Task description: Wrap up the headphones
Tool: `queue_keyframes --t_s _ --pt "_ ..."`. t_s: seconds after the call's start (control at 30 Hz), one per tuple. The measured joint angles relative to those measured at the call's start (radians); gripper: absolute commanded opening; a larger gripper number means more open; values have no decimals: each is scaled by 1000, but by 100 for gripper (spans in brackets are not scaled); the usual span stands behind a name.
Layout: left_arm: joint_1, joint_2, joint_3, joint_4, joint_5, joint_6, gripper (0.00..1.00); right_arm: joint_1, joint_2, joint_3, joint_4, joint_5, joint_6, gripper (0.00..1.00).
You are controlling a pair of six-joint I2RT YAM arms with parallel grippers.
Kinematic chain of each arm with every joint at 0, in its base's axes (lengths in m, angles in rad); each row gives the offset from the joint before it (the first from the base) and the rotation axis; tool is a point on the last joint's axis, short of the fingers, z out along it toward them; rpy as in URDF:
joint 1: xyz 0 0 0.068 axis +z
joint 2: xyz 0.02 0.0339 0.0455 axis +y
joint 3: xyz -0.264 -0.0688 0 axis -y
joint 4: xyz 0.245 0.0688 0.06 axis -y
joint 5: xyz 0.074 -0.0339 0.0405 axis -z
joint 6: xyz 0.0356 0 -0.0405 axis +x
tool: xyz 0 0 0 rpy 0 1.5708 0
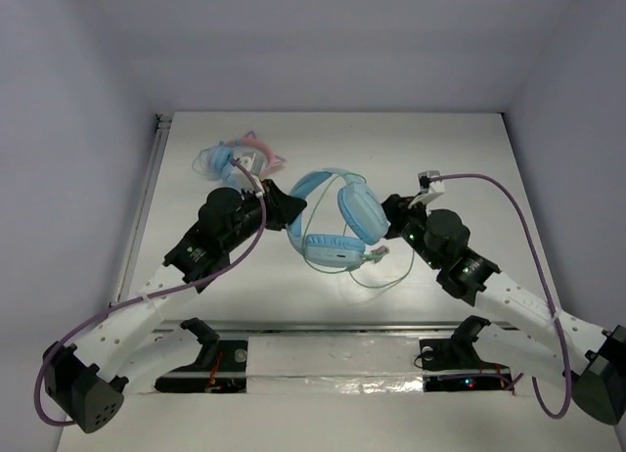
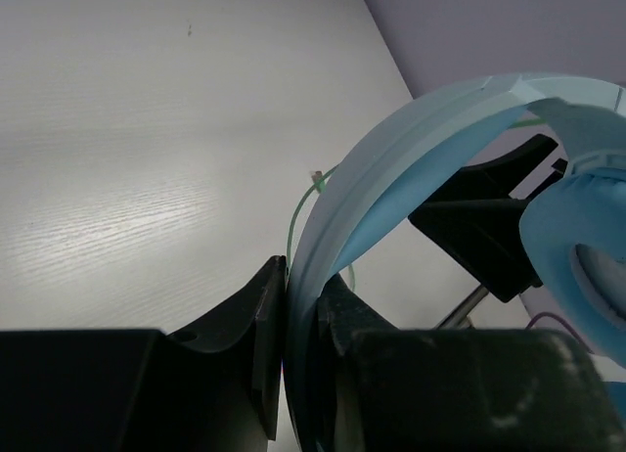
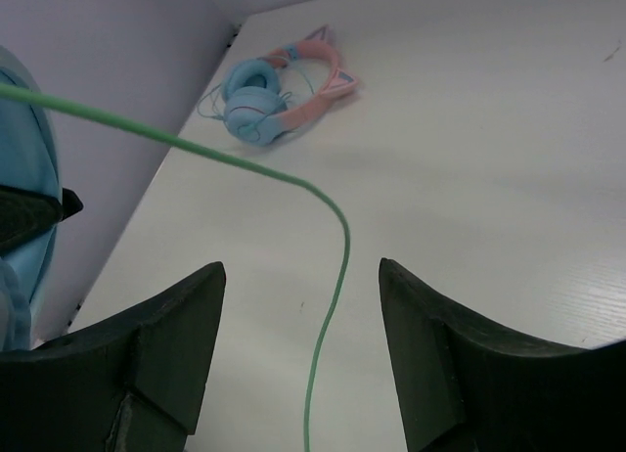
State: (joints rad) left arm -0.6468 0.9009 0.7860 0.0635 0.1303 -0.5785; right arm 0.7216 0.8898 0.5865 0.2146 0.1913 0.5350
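The headphones (image 1: pixel 360 212) are hanging in the air between both arms, with the left gripper (image 2: pixel 298 281) pinching their padded band. The right gripper (image 3: pixel 298 276) is standing spread just beside them, and the thin cable (image 3: pixel 346 247) is running lengthwise through its gap.

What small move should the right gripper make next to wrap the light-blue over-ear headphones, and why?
Probably close the right gripper on the thin pale-green cable: it runs between its open jaws, while the left gripper clamps the light-blue padded headband.
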Motion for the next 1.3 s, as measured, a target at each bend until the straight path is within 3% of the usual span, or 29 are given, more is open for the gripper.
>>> queue_keyframes --t_s 0.23,0.5,1.0,1.1,1.17,1.2,1.23,1.27,1.3 --pt "6 19 37 6 0 -23 0 0 74 -13 72 -56 12 70" --pt "8 45 133 3 -16 -33 0 0 181 -145 191 -150 93 66" --pt "16 144 153 45 -34 -70 0 0 420 -213 438 -353 216 62" --pt "23 149 154 47 -38 -70 0 0 409 -243 452 -357 230 52" --pt "26 149 154 52 -38 -69 0 0 373 -260 447 -354 234 33" --pt "27 149 154 54 -39 -69 0 0 344 -262 434 -349 233 17" --pt "28 149 154 57 -39 -69 0 0 315 -262 427 -345 223 12" --pt "31 149 154 59 -40 -69 0 0 277 -261 414 -340 224 23" --pt "33 149 154 60 -41 -69 0 0 239 -260 402 -335 222 23"
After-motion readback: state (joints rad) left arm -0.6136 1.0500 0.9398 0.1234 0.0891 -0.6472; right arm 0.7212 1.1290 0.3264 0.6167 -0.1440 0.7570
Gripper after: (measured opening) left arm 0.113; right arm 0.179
